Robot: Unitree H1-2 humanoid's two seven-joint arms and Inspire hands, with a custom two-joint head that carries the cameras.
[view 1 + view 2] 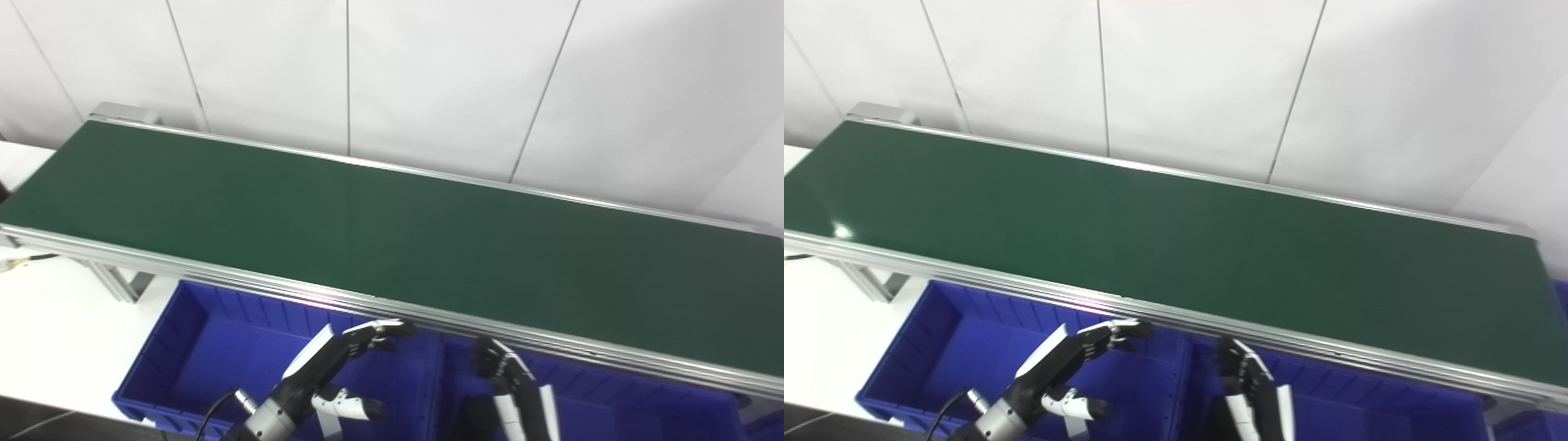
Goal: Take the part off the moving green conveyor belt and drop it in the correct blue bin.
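The conveyor belt [392,226] is showing no part anywhere in view. The left hand [334,361] and right hand [505,373] are hovering released, fingers apart, over the blue bins [202,343]. Waiting stage, judging by this; next comes timing a reach.

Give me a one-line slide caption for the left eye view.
Both hands, left and right, wait open above blue bins beside a bare green conveyor belt.

The left hand [334,367] is raised with fingers spread and empty; the right hand [511,376] points upward, fingers loosely curled, holding nothing.
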